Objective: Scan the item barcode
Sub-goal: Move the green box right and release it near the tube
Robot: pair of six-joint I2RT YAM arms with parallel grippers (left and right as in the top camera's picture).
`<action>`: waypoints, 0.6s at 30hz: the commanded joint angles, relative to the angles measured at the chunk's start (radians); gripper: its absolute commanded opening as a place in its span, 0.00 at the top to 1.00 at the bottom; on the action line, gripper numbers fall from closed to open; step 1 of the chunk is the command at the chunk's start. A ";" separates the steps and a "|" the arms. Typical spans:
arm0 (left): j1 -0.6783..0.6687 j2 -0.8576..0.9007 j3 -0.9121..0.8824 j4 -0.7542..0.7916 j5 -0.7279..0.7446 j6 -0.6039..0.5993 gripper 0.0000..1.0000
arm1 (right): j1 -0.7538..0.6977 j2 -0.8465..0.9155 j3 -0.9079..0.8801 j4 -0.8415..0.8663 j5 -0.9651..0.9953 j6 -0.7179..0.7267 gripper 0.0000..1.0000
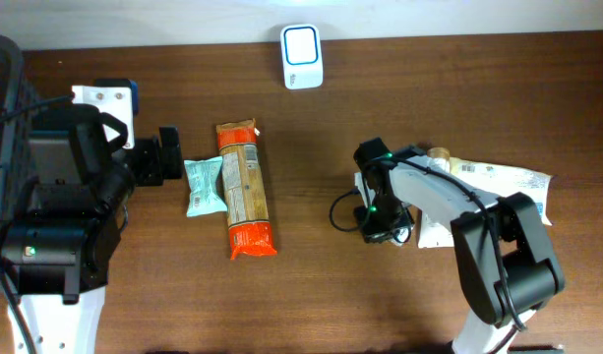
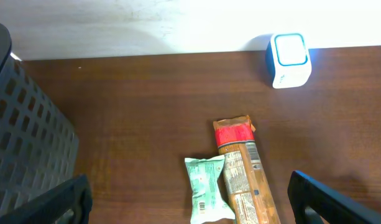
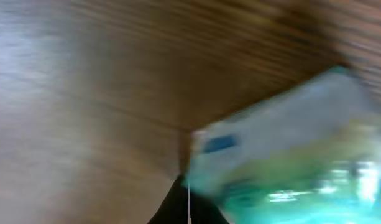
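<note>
right gripper [image 3: 187,206] closed tight at edge of green-and-white packet [image 1: 493,182] lying at right side; hold not confirmed, view blurred. left gripper [image 1: 171,155] spread wide, empty. scanner [image 1: 302,56] at far edge, well apart: nothing yet presented; lift and scan left.

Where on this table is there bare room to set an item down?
Bare wood between the long orange package and the right arm, in front of the scanner. Crowded: green packet against that package; white packages by the right arm.
</note>
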 commanded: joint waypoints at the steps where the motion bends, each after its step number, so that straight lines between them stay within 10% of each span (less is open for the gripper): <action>1: 0.002 -0.006 0.005 0.002 -0.007 0.012 0.01 | -0.107 0.008 -0.005 0.002 0.053 0.053 0.96; 10: 0.002 -0.006 0.005 0.002 -0.007 0.012 0.01 | -0.364 0.008 0.019 0.036 -0.050 -0.022 0.92; 15: 0.002 -0.006 0.005 0.002 -0.007 0.012 0.01 | -0.238 0.002 0.240 -0.072 -0.314 -0.046 0.58; 18: 0.002 -0.006 0.005 0.002 -0.007 0.012 0.01 | -0.084 0.010 0.248 0.175 -0.448 0.087 0.30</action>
